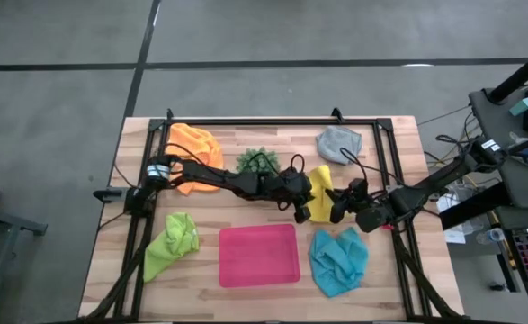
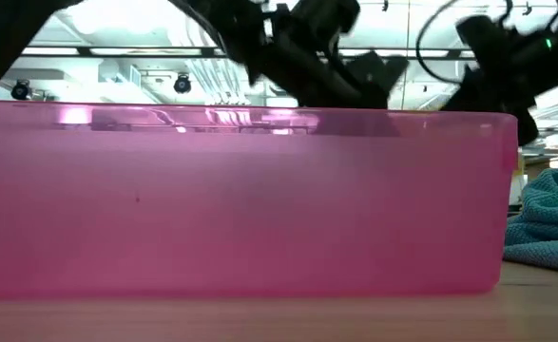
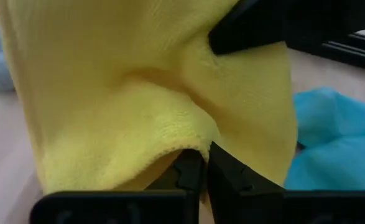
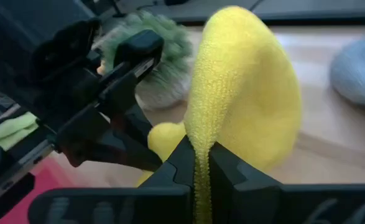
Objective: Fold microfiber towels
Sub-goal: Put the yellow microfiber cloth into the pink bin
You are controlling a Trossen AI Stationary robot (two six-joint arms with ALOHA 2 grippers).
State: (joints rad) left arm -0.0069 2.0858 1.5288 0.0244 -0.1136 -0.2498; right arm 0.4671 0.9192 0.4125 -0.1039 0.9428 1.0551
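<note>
Near the middle of the table (image 1: 389, 270), the yellow towel (image 1: 321, 184) hung lifted between both arms. The left gripper (image 3: 204, 163) was clamped on one edge of it, and the right gripper (image 4: 196, 155) pinched another edge. The orange towel (image 1: 196, 144) and grey towel (image 1: 338, 142) lay at the far side, the lime green towel (image 1: 172, 241) and light blue towel (image 1: 338, 259) flanked the pink tray (image 1: 258, 255), and the small green plant (image 1: 255, 160) stood just behind the left arm
</note>
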